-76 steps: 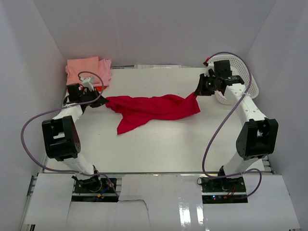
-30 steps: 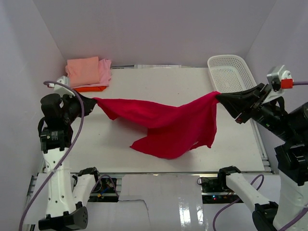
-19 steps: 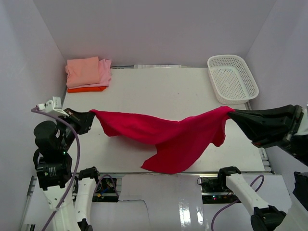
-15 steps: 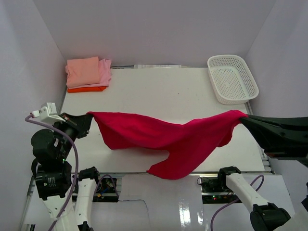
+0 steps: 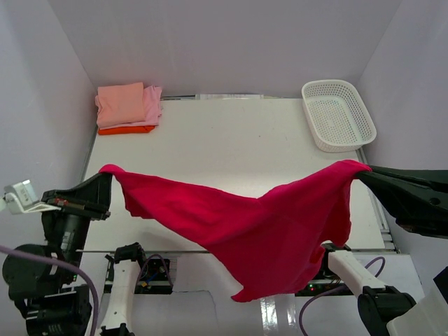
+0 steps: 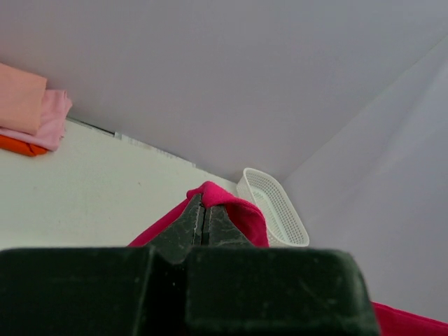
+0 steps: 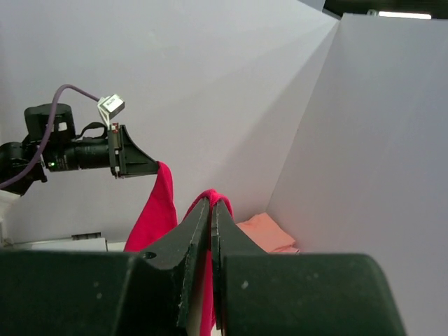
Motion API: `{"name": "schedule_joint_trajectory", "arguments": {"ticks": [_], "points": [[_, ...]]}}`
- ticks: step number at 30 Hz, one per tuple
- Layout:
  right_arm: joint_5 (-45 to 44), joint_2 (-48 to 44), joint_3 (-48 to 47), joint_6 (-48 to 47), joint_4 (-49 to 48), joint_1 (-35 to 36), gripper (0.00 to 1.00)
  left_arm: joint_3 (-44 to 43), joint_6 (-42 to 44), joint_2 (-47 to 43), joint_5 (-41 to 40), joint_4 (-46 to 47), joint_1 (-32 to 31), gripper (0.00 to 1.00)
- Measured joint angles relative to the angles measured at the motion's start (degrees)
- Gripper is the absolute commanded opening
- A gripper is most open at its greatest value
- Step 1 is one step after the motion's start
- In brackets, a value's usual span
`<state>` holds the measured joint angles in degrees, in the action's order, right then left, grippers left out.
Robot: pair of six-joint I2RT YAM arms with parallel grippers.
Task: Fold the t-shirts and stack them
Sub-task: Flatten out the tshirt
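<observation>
Left claw (image 5: 106,183) pressed shut on one corner of the red shirt (image 5: 266,231); right claw (image 5: 362,170) likewise pinched on the opposite corner; both wrist views showed cloth nipped between closed fingertips. Shirt hung in the air between the claws, over the near half of the table (image 5: 231,140); top edge stretched, middle sagging to a point that, in the top view, drooped past the near edge.

Step judged: lift and spread, ahead of laying flat for folding; no fold in this shirt yet. Next move would call for both claws to lower together and draw the cloth out flat, under enough tension to stop it bunching; could not tell whether hem or shoulders were held.

Around: stack (image 5: 129,105) of folded shirts at far left corner, salmon and pink over orange; white lattice basket (image 5: 338,114) at far right. Both well apart from the hanging shirt; neither in the way. Risk judged: low tail snagging at the near edge.
</observation>
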<state>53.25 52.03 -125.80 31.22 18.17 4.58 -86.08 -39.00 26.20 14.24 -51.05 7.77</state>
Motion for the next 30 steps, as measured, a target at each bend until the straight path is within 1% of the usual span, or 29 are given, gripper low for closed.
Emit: {"name": "schedule_joint_trajectory", "arguments": {"ticks": [3,6,14,17,20,27,30], "points": [[0.61,0.85,-1.40,1.31,-3.61,-0.07,0.08,-4.98,0.07,-0.28,-3.10,-1.64,-0.66,0.00],[0.44,-1.18,1.70,1.42,-7.85,-0.07,0.08,-7.87,0.07,-1.07,-6.38,-2.27,-1.33,0.00],[-0.85,-6.82,7.30,-0.09,-11.56,-0.07,0.08,-7.17,0.15,-5.75,-13.68,-6.16,-2.71,0.00],[-1.27,-7.91,10.14,-1.57,-11.23,-0.07,0.08,-3.23,0.22,-6.86,-15.65,-6.97,-2.71,0.00],[-2.80,-8.46,16.15,-3.52,-10.93,-0.07,0.08,2.54,0.17,-7.76,-16.70,-7.52,-2.71,0.00],[-7.26,-8.79,37.11,-7.54,-5.44,-0.07,0.08,16.39,0.20,-9.88,-17.05,-7.82,-2.75,0.00],[-9.27,-8.63,47.04,-8.85,-4.83,-0.07,0.08,23.43,0.26,-10.95,-17.05,-6.73,-2.75,0.00]]}}
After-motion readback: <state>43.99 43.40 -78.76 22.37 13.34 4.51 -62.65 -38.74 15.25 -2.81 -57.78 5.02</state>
